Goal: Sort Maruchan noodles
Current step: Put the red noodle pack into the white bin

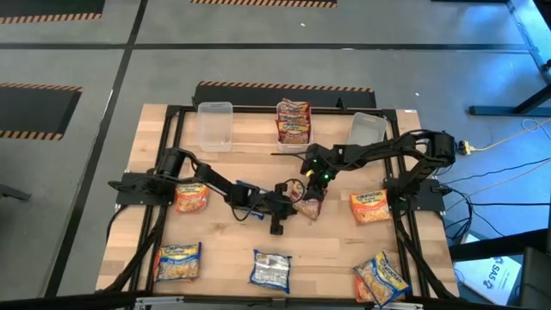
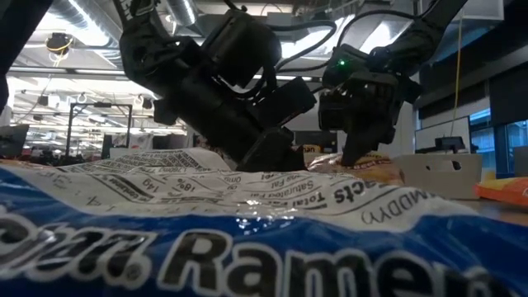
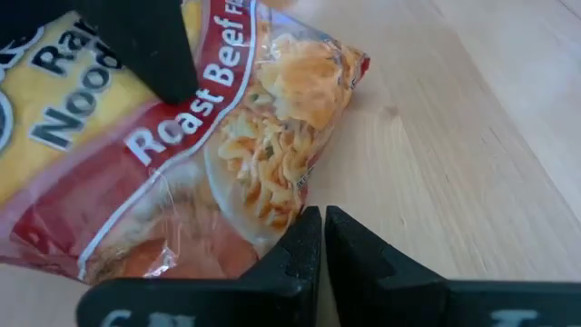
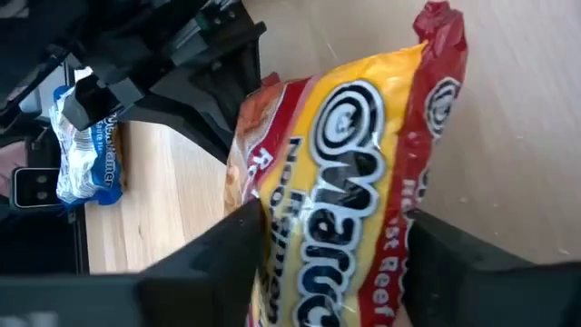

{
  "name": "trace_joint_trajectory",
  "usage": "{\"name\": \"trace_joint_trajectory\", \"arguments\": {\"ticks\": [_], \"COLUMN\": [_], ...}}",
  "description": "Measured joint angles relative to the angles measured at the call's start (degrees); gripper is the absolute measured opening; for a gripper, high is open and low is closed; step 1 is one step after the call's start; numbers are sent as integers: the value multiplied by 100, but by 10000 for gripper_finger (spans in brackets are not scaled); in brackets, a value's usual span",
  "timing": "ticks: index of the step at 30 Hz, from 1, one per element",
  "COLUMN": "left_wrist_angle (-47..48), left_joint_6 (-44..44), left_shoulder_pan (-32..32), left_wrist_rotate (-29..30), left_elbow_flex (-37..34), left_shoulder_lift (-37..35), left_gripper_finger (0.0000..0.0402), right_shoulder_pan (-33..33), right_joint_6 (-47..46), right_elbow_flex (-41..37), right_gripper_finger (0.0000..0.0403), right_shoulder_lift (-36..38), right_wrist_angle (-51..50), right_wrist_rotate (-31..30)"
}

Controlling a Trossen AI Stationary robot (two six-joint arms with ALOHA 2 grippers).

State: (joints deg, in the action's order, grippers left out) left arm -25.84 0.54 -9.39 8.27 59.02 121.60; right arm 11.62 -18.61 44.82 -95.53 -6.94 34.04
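Observation:
A red-maroon Roast Beef noodle packet [image 1: 306, 202] sits mid-table between both grippers. My right gripper [image 4: 336, 245], reaching in from the right, is closing on it. My left gripper [image 3: 320, 238], reaching in from the left, is shut with its tips at the packet's edge. Two red packets [image 1: 293, 120] lie stacked in the far middle bin. Orange-yellow packets [image 1: 191, 198] [image 1: 370, 207] [image 1: 178, 261] [image 1: 381, 277] and a blue-white one [image 1: 270, 269] lie flat on the table. My right gripper straddles the red packet across its width, one finger [image 4: 238, 238] on each long side [image 4: 272, 209]. It comes from above, slanting down. The packet's sealed end [image 4: 440, 27] sticks out past the fingers; whether it rests on the table cannot be told. My left gripper's shut fingertips [image 3: 304, 232] lie against the packet's long edge [image 3: 272, 222], coming from the table's left. Whether any film is caught between them, I cannot tell.
Clear bins stand at the far edge, left [image 1: 215, 126] and right [image 1: 366, 129]. A black frame [image 1: 172, 155] borders the table. Another blue packet [image 4: 86, 154] lies under the left arm. The blue packet [image 2: 247, 239] fills the low view's foreground.

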Motion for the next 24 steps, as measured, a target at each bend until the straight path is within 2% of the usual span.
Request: {"name": "trace_joint_trajectory", "arguments": {"ticks": [5,10,13,19,22,24], "left_wrist_angle": [238,972,1400,2906,3600,3709], "left_joint_6": [6,10,17,15,-14,-39], "left_shoulder_pan": [-13,-108,-169,-348,-475,-561], "left_wrist_rotate": [-33,-2,19,278,521,655], "left_elbow_flex": [-14,-37,-19,-34,-126,-392], "left_shoulder_lift": [-173,-612,-999,-1914,-2475,-2858], "left_gripper_finger": [16,16,16,16,16,16], "right_shoulder_pan": [0,-2,-2,-2,-2,-2], "right_joint_6": [74,225,274,595,885,1125], "right_elbow_flex": [19,95,235,683,1067,1406], "right_gripper_finger": [118,75,60,50,50,49], "right_shoulder_lift": [22,4,4,48,140,186], "right_wrist_angle": [74,-51,-66,-566,-1237,-1597], "right_wrist_rotate": [79,4,-43,-92,-369,-709]}}
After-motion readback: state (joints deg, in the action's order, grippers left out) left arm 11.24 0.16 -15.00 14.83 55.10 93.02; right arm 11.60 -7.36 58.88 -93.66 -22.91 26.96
